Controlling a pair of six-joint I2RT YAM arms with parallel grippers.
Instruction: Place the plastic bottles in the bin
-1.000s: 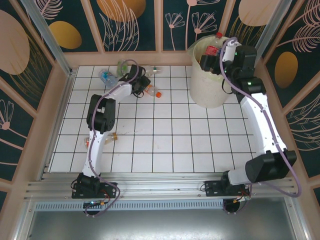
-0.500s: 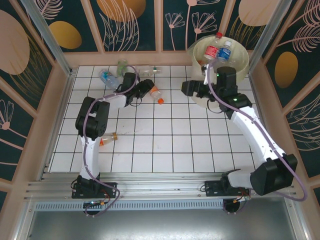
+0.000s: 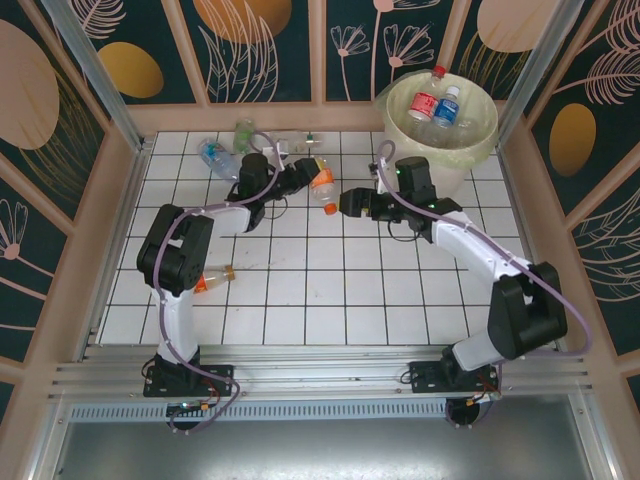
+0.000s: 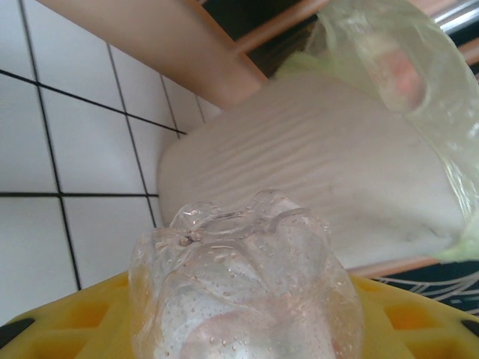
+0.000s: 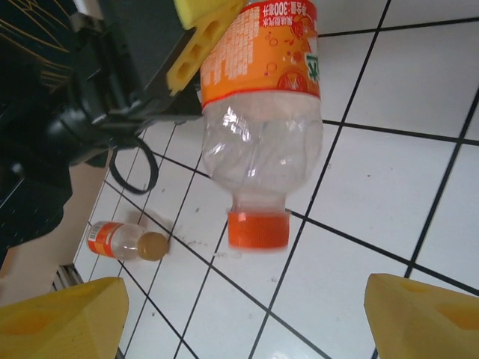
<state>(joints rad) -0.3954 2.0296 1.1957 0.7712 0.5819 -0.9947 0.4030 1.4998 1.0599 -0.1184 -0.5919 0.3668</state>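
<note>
The left gripper (image 3: pixel 309 177) is clamped on an orange-labelled bottle (image 3: pixel 323 184), left of the bin (image 3: pixel 476 143). The right gripper (image 3: pixel 347 203), nearer the bin, gapes wide and empty. Red-labelled (image 3: pixel 424 103) and blue-labelled (image 3: pixel 447 106) bottles lie inside the bin.

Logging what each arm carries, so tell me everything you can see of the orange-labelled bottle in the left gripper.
The orange-labelled bottle is small, clear, thin plastic, with an orange printed label round its body, a bare shoulder and an orange screw cap. It looks empty, with fine droplets inside its lobed base. The left gripper has its yellow fingers clamped on it near the base; the cap end points towards the open right gripper, which is not touching it.
</note>
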